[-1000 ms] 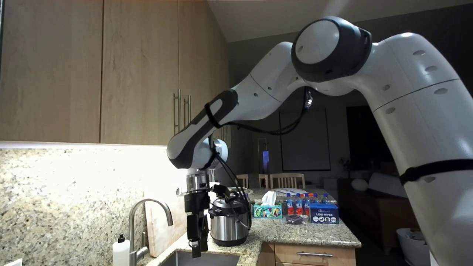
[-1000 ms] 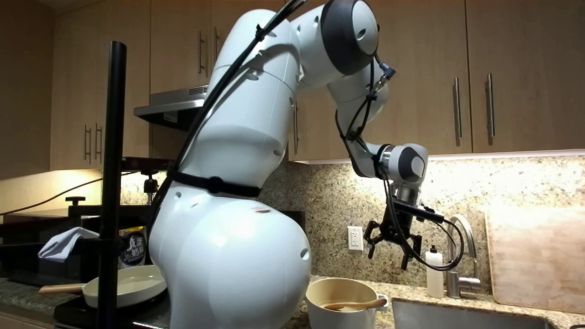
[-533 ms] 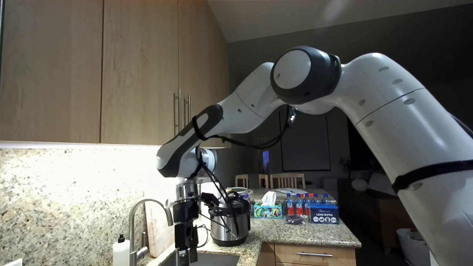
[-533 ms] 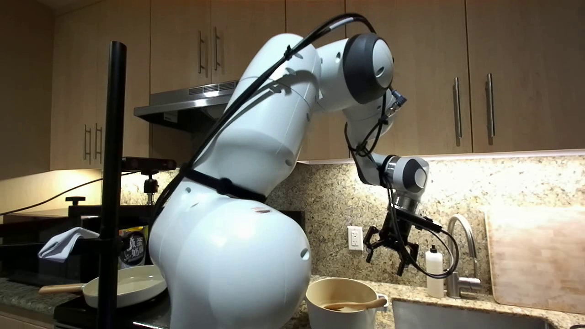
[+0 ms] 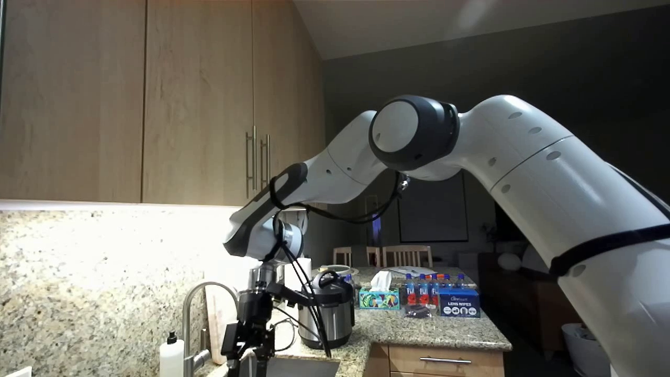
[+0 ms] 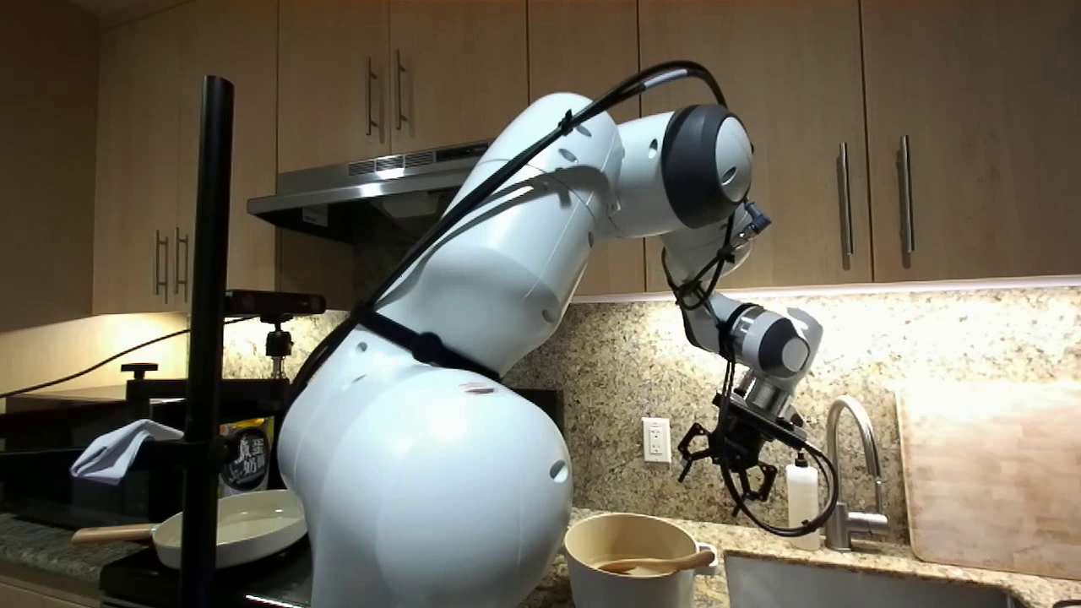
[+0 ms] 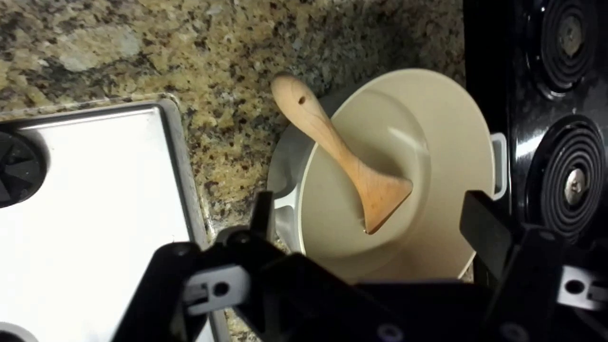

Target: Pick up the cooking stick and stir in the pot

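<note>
Wooden spatula [image 7: 380,192] leaning in pot [image 7: 453,142], sticking out past rim. Pincer [image 7: 374,222] spread wide, up higher than pot. Pot between sink [image 7: 109,190] and stove [image 7: 521,109].

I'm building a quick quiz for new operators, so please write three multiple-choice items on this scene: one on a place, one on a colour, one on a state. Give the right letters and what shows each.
1. Where does the stick lie relative to the pot?
A. Wholly beside it
B. Partly inside it
C. Underneath it

2. What colour is the pot inside?
A. Cream
B. Black
C. Red

3. How does the tool stand?
A. Shut on the stick
B. Shut on nothing
C. Open, holding nothing

1: B, as the wrist view shows the broad end inside and the other end jutting past the rim.
2: A, as the inner wall shows pale cream in the wrist view.
3: C, as the fingers are wide apart with nothing gripped.
</note>
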You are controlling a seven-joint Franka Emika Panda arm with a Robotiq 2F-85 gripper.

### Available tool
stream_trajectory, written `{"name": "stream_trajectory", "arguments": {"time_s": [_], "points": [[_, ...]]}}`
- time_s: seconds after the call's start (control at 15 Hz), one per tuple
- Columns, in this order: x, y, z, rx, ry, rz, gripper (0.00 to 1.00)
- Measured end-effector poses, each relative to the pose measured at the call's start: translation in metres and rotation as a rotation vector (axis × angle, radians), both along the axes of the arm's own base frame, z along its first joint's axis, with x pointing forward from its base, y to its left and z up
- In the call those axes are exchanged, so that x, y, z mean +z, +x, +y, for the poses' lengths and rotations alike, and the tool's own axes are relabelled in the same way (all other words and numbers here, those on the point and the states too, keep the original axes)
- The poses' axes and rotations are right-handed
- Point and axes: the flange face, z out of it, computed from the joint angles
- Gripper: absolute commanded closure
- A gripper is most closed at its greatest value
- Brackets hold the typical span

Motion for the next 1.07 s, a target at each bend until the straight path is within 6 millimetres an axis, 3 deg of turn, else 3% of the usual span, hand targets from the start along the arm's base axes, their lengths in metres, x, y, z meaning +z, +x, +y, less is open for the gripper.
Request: {"name": "stream_trajectory", "arguments": {"time_s": [0.2, 0.53, 0.8, 1.07], "points": [[-0.010, 0.006, -0.006, -0.148, 0.031, -0.001, 0.00], [-0.037, -0.001, -0.043, -0.397, 0.081, -0.011, 0.00], [-0.043, -0.027, -0.068, -0.586, 0.107, -0.063, 0.00], [-0.025, -0.069, -0.066, -0.680, 0.089, -0.142, 0.00]]}}
